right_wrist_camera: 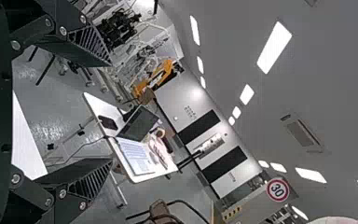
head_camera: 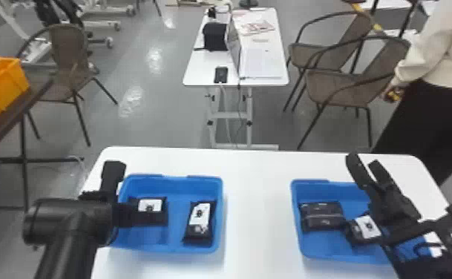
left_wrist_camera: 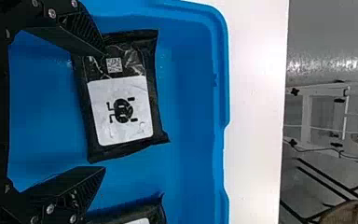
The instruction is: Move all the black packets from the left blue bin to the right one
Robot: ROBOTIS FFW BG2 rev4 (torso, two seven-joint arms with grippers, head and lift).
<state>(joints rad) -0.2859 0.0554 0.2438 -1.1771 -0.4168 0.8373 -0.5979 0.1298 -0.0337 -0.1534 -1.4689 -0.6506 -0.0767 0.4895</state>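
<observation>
"30" on round red-rimmed sign [right_wrist_camera: 278, 190].

We count one blue bin [head_camera: 176, 248] with two black packets [head_camera: 199, 222] at seven o'clock, another [head_camera: 327, 253] with two at four, and three chairs [head_camera: 351, 87].

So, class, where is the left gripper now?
By the head and left wrist views, the left gripper is open at the left blue bin, nearest its left-hand black packet.
</observation>
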